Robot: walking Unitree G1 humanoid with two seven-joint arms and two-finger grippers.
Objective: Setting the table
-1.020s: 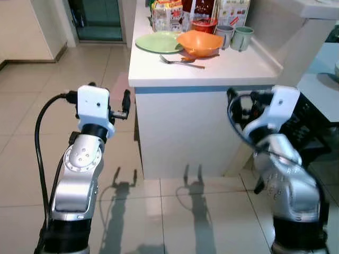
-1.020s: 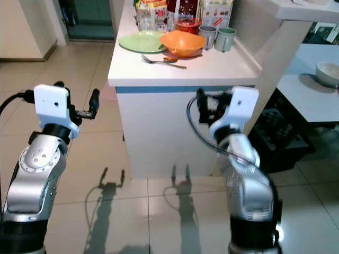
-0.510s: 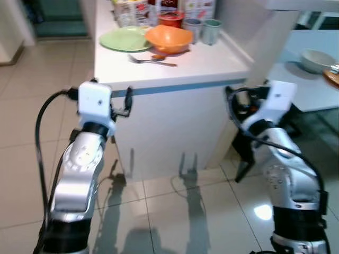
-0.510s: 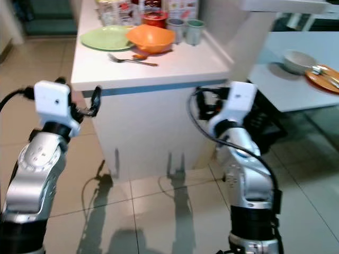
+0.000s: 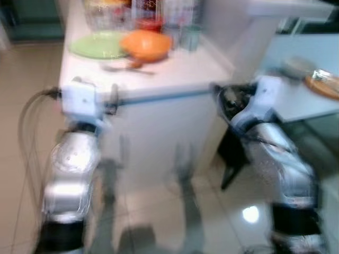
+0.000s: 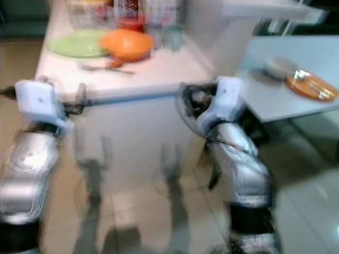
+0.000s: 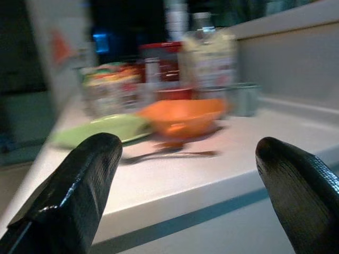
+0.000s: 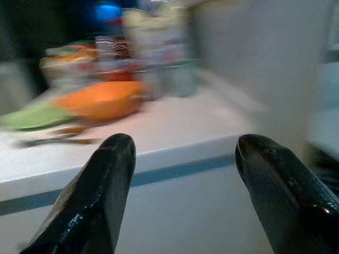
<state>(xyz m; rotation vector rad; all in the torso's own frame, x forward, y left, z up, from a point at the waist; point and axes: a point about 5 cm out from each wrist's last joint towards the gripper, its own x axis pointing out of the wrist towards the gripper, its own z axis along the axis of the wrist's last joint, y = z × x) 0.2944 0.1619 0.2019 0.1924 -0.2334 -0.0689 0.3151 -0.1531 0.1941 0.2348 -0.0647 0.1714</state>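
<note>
A white counter [image 5: 180,71] stands in front of me, blurred by motion. On it lie a green plate [image 5: 95,44], an orange bowl [image 5: 145,45], a fork [image 5: 127,67] and two mugs [image 5: 189,37], with boxes and jars behind. My left gripper [image 5: 108,101] is raised just before the counter's front edge, open and holding nothing. My right gripper [image 5: 225,98] hangs near the counter's right corner, also open and holding nothing. The left wrist view looks over the counter at the orange bowl [image 7: 183,117] and green plate [image 7: 100,129]. The right wrist view faces the same bowl [image 8: 100,100].
To the right stands a pale blue table [image 5: 296,98] with a grey bowl [image 5: 297,66] and an orange plate [image 5: 323,84] carrying cutlery. A dark chair [image 5: 230,159] stands between counter and table. Beige tiled floor [image 5: 21,137] stretches to the left and toward me.
The whole picture has shifted and blurred, so the camera has turned right; the table on the right has come into view. Both arms keep the same raised pose, grippers still open.
</note>
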